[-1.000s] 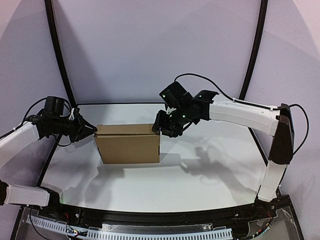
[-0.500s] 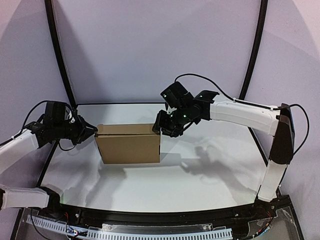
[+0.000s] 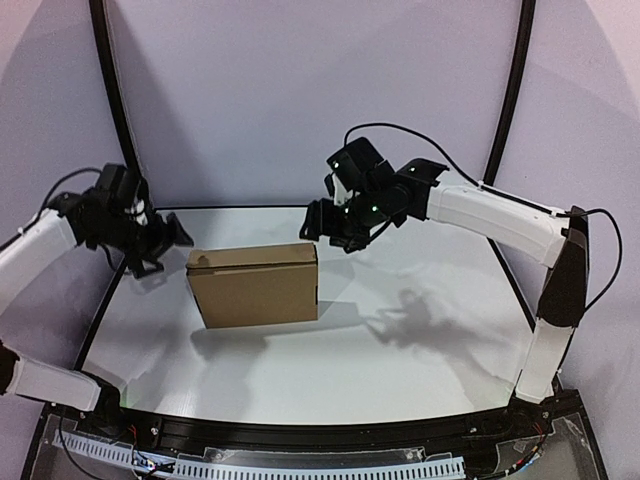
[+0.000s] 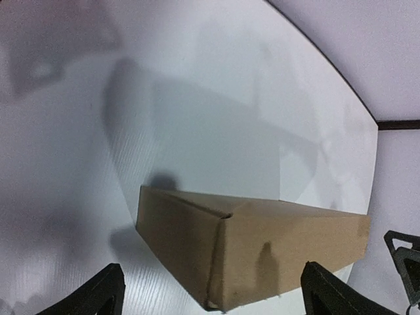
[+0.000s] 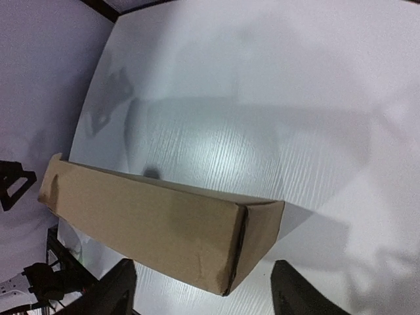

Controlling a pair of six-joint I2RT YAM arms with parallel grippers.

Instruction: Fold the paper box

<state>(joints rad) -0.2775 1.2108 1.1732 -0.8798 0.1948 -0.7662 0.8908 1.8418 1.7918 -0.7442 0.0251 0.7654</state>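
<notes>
Tabletop (image 3: 420, 345): paper box (image 3: 255, 288) (folded) between left gripper (image 3: 166, 252) and right gripper (image 3: 324, 231), untouched.

Clad in smooth white shells along the left arm (image 3: 35, 245) and right arm (image 3: 490, 215), with black housings at the joints. Fitted with a tall black elbow cover (image 3: 565, 280) at far right. Strung with thin black cables (image 3: 400, 135). Dotted with small green lights (image 3: 374, 209). Finished in matte black at the left gripper (image 3: 165, 252) and right gripper (image 3: 322, 228), with angular wedge-shaped fingers (image 4: 98, 298).
</notes>
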